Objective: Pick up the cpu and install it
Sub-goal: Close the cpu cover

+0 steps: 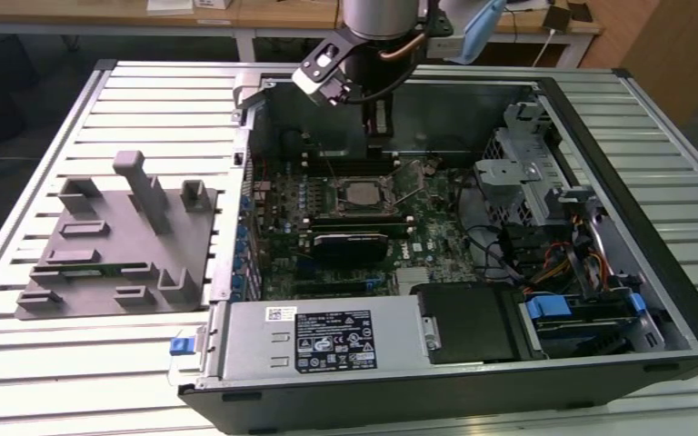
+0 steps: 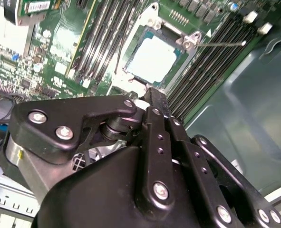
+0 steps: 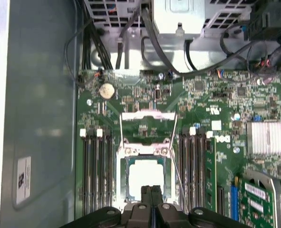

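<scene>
Gripper [image 3: 151,189] is hovering w/ fingers pressed together, holding nothing. Cpu [image 3: 147,176] is lying in the mobo socket [image 3: 121,178], at 6 o'clock from gripper in the exterior view. I'm judging placement done; load plate [image 3: 147,115] is standing open, so latching's left.

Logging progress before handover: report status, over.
Gripper shut, nothing in it, poised by the socket. Cpu lying flat in the socket. Load plate raised; nothing in the way.

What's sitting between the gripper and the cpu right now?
Only an edge of the socket frame: in the second wrist view the gripper points at the cpu, nothing else between.
</scene>
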### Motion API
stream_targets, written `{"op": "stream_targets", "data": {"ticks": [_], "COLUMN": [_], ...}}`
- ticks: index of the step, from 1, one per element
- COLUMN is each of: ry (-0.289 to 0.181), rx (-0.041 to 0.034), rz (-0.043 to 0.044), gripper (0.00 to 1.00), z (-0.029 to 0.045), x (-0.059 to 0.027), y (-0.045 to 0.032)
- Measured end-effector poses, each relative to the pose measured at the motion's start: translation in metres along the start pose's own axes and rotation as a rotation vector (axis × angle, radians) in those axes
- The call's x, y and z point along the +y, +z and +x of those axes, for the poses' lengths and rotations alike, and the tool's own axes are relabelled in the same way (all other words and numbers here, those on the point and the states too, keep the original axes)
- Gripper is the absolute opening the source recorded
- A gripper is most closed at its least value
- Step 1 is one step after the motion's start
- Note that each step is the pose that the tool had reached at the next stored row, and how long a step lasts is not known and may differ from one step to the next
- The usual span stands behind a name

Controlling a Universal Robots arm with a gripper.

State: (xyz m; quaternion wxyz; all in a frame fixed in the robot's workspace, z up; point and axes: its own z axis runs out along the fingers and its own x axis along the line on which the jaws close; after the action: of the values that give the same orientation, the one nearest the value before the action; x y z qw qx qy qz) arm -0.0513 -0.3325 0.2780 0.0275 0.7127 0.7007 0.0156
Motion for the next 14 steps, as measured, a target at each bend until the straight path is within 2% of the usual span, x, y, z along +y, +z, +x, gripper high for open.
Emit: {"op": "stream_targets", "data": {"ticks": [7, 14], "ry": [0.0, 0.0], "rx": [0.0, 0.0001], "rz": [0.0, 0.0002], "gripper": [0.11, 0.11], "z": [0.0003, 0.0007], "x": [0.0164, 0.0403], "y": [0.001, 0.0025]}}
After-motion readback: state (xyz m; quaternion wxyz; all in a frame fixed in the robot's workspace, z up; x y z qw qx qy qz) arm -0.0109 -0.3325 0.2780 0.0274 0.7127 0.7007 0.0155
